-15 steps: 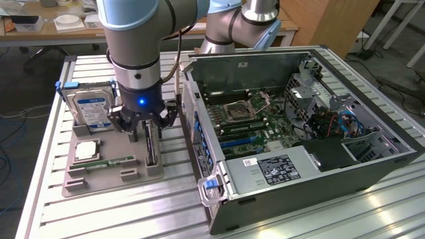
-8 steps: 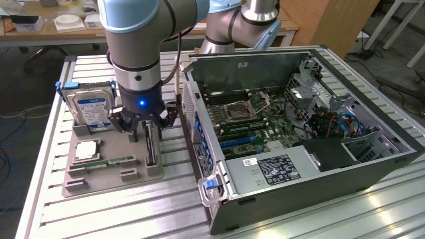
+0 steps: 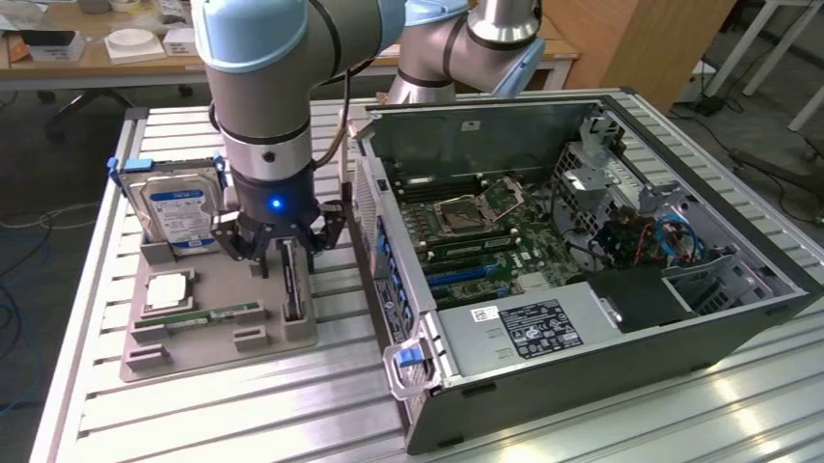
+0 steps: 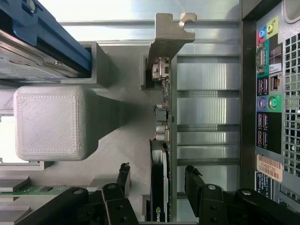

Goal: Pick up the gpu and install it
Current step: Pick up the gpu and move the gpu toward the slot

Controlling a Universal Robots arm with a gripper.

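The gpu (image 3: 292,286) is a thin dark card standing on its edge in a slot of the grey parts holder (image 3: 219,342), on the side nearest the computer case. In the wrist view the gpu (image 4: 161,140) shows edge-on, its silvery bracket (image 4: 167,42) at the far end. My gripper (image 3: 289,253) hangs just above the card's near end. It is open, and the gripper (image 4: 158,179) has one dark finger (image 4: 123,174) on each side of the card, with a gap between each pad and the card.
The open computer case (image 3: 566,241) lies on the exterior view's right, its motherboard (image 3: 477,227) exposed and its rear port panel (image 4: 269,93) close to the holder. A hard drive (image 3: 178,214), a green memory stick (image 3: 212,315) and a processor (image 3: 168,292) also sit in the holder. A grey holder post (image 4: 49,122) rises beside the card.
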